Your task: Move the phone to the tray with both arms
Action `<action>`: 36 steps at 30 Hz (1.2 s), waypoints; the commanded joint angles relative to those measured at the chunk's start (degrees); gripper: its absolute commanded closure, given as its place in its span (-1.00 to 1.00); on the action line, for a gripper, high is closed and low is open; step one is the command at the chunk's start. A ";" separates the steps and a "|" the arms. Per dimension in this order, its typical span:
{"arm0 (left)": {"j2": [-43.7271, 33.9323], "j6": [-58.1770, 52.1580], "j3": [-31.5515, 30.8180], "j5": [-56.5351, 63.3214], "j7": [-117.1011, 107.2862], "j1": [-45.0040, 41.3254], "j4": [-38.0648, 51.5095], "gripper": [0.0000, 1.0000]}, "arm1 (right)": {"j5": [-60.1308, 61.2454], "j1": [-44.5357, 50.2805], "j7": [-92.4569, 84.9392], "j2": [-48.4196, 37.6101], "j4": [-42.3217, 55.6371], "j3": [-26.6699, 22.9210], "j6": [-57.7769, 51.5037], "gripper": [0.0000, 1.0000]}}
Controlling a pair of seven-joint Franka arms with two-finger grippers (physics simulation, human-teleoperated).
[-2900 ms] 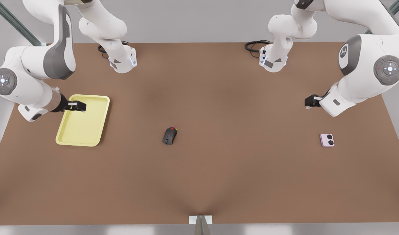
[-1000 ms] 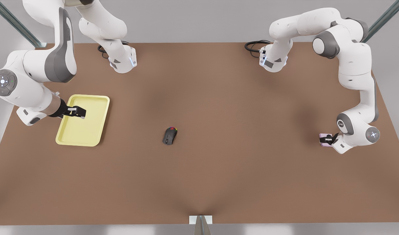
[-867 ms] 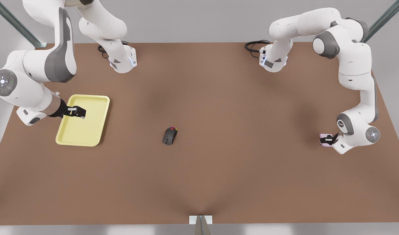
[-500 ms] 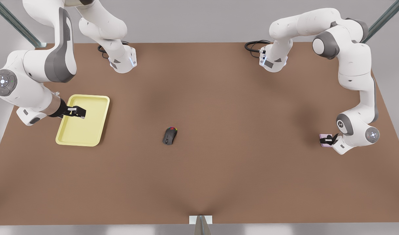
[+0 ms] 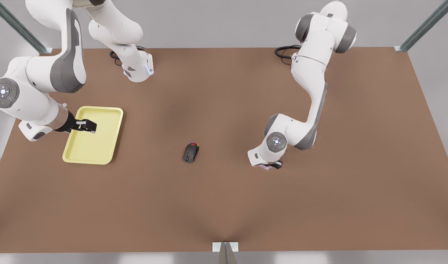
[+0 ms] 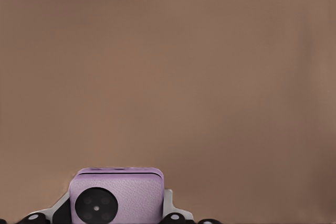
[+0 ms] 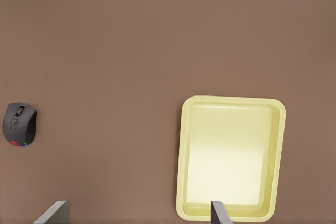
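Note:
The lilac phone (image 6: 116, 195) with its black camera circle sits between my left gripper's fingers (image 6: 169, 203), held from both sides. In the front view my left gripper (image 5: 272, 165) is low over the table, to the right of the mouse, and a pink sliver of the phone (image 5: 263, 167) peeks out under the wrist. The pale yellow tray (image 5: 95, 146) lies at the front view's left, also seen in the right wrist view as the tray (image 7: 231, 156). My right gripper (image 5: 87, 126) waits open above the tray's far part, with nothing between its fingers (image 7: 220, 214).
A black computer mouse (image 5: 190, 152) with coloured accents lies on the brown table between the phone and the tray, also visible as the mouse (image 7: 19, 125). Both arm bases and black cables (image 5: 284, 51) stand at the table's far edge.
My left arm has swung from the front view's right edge toward the middle, carrying the phone to just right of the mouse. My right arm has stayed over the tray.

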 commanded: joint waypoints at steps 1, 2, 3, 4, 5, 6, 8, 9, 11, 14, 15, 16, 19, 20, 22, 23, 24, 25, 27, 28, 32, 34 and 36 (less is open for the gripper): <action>3.00 -5.78 0.03 -1.60 -55.80 -3.22 4.56 -0.60 | 0.19 0.02 0.09 -0.03 0.08 0.02 0.37 -1.00; 4.67 -5.60 0.03 -1.69 -58.26 -4.02 6.76 -0.60 | 0.10 0.02 0.18 0.67 1.13 0.02 0.28 -1.00; 6.08 -5.34 0.03 -2.21 -59.06 -4.11 8.61 -0.60 | 0.01 0.11 0.18 0.77 1.23 0.11 0.19 -1.00; 7.40 -4.55 0.03 -2.39 -59.06 -4.11 9.84 -0.60 | 0.01 0.11 0.09 0.77 1.14 0.11 0.11 -1.00; 9.07 -4.37 -0.32 -2.92 -59.15 -4.20 12.12 -0.60 | 0.01 0.11 0.09 0.77 1.14 0.11 0.02 -1.00; 11.09 -4.46 -0.85 -3.01 -60.29 -4.20 15.46 -0.61 | 0.01 0.11 0.01 0.85 1.23 0.11 -0.07 -1.00; 16.10 -4.11 -0.94 -3.01 -60.99 -4.46 23.19 -0.61 | 0.01 0.11 0.01 0.85 1.14 0.11 -0.07 -1.00; 17.16 -2.27 -1.90 -3.01 -61.26 -4.55 24.43 -0.61 | 0.01 0.11 0.01 0.85 1.14 0.11 -0.07 -1.00; 18.74 1.78 -1.82 -3.01 -61.87 -6.48 25.57 -0.61 | 0.01 0.11 0.01 0.85 1.23 0.11 -0.07 -1.00; 21.73 3.98 -1.73 -3.01 -61.87 -7.27 27.86 -0.62 | 0.01 0.11 0.18 0.85 1.14 0.11 -0.25 -1.00; 21.73 3.98 -1.82 -3.01 -62.40 -7.63 27.86 -0.62 | 0.01 0.11 0.18 0.85 1.23 0.11 -0.25 -1.00; 22.08 4.24 -1.82 -3.01 -62.40 -7.98 27.86 -0.62 | 0.01 0.11 0.18 0.85 1.14 0.11 -0.25 -1.00; 23.05 6.79 -1.82 -3.10 -62.22 -8.42 27.86 -0.62 | 0.01 0.11 0.09 0.94 1.23 0.11 -0.25 -1.00; 23.58 9.51 -1.82 -3.10 -62.22 -8.33 27.86 -0.63 | 0.01 0.11 0.09 0.94 1.23 0.11 -0.25 -1.00; 23.84 10.65 -2.34 -3.10 -62.31 -8.42 27.95 -0.63 | 0.01 0.11 0.18 0.94 1.23 0.11 -0.25 -1.00; 23.84 11.97 -3.05 -3.10 -62.31 -8.42 27.95 -0.65 | 0.01 0.11 0.18 0.94 1.23 0.11 -0.25 -1.00; 23.93 12.24 -3.75 -3.10 -62.31 -8.42 27.95 -0.66 | 0.01 0.11 0.18 0.94 1.23 0.11 -0.25 -1.00; 24.28 13.03 -3.84 -3.10 -62.40 -8.68 27.95 -0.66 | 0.01 0.11 0.18 0.94 1.23 0.11 -0.25 -1.00; 24.37 13.12 -3.84 -3.01 -62.05 -8.68 27.95 -0.74 | 0.01 0.11 0.18 0.94 1.14 0.11 -0.25 -1.00; 24.37 13.12 -3.93 -3.01 -62.05 -8.59 27.86 -0.75 | 0.01 0.11 0.09 0.94 1.14 0.11 -0.25 -1.00; 22.70 7.14 -4.01 -2.92 -61.96 -7.01 27.95 -0.99 | 0.01 0.11 0.01 1.03 1.14 0.11 -0.33 -1.00; 22.00 8.02 -6.73 -2.92 -62.31 -5.17 30.67 -1.00 | 0.10 0.19 0.01 1.03 1.14 0.37 -0.25 -1.00; 14.62 -5.85 -7.62 -2.92 -57.85 -1.57 30.23 -1.00 | 0.19 0.19 0.27 1.03 1.23 3.27 0.37 -1.00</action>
